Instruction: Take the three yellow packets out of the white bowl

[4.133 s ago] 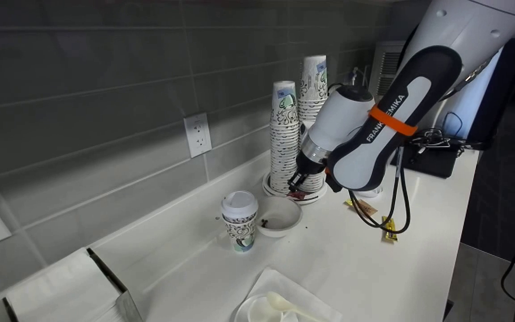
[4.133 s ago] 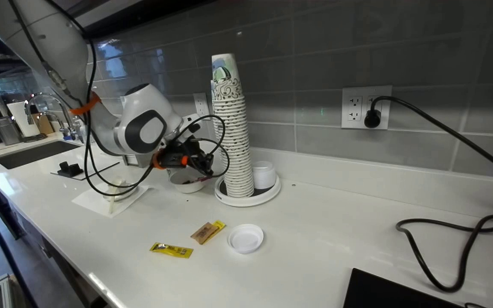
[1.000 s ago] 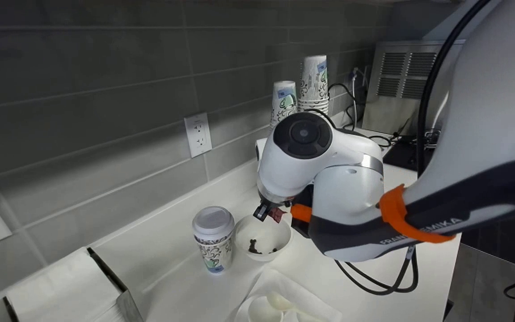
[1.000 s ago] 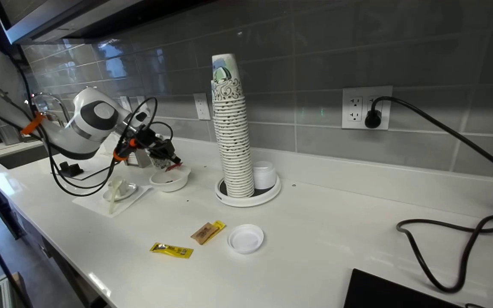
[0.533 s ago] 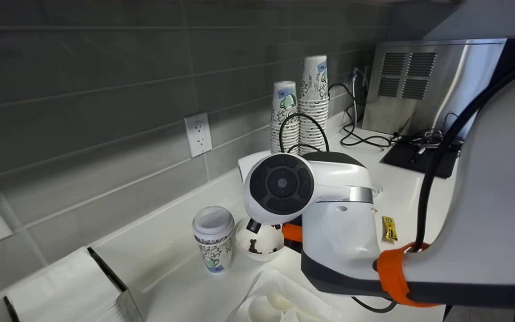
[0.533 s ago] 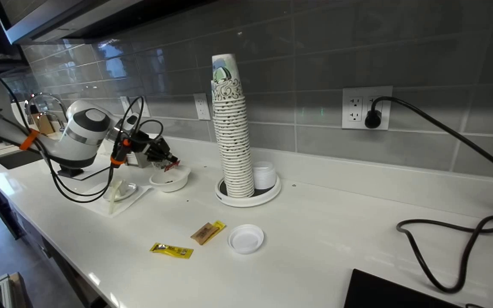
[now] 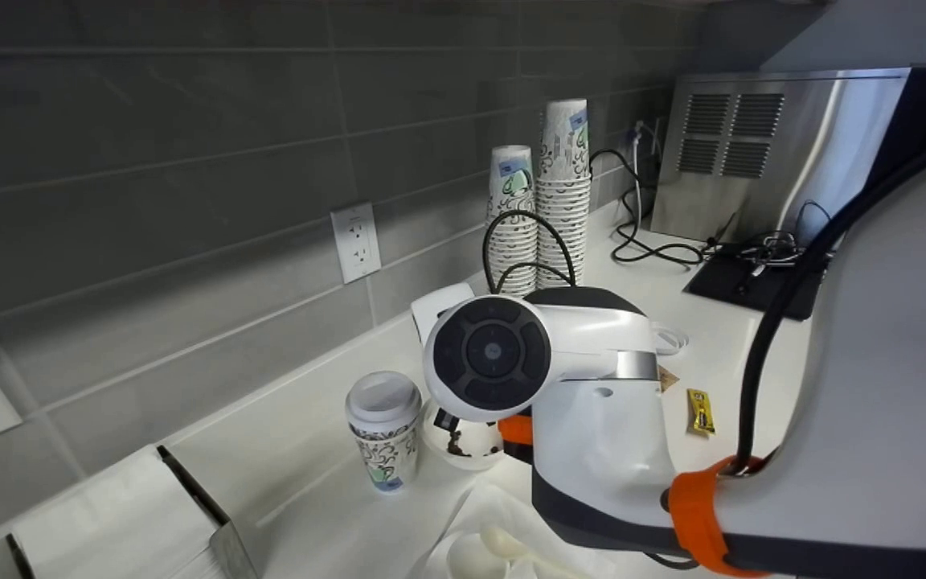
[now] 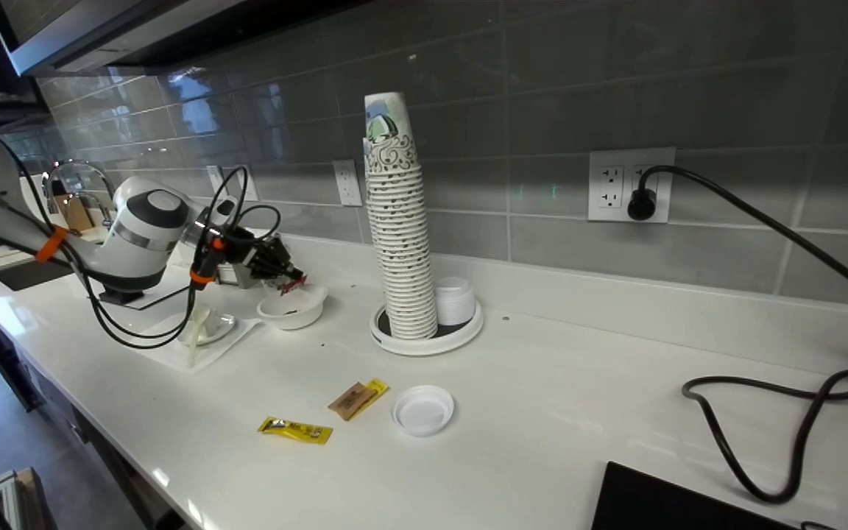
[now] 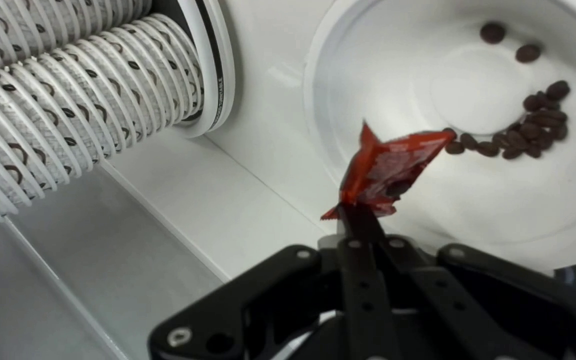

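Observation:
My gripper (image 9: 360,217) is shut on a red packet (image 9: 388,170), holding it above the edge of the white bowl (image 9: 508,215). In an exterior view the red packet (image 8: 293,285) hangs over the bowl (image 8: 288,318). The bowl holds several dark beans (image 9: 528,135) and no yellow packet shows in it. On the counter lie a yellow packet (image 8: 295,430) and a tan packet (image 8: 352,401) resting partly over another yellow packet (image 8: 377,388). In an exterior view the arm hides part of the bowl (image 7: 467,460) and the fingertips.
A lidded paper cup (image 7: 384,434) stands against the bowl. Tall cup stacks (image 8: 398,243) stand on a round tray (image 8: 424,347). A white lid (image 8: 422,410) lies by the packets. A napkin (image 8: 174,353) bears a small plate and a spoon.
Compared with 4.1 s ago, the bowl and lidded cup have shifted away from the cup stacks. My gripper, still holding the red packet, moved with them and recently tilted.

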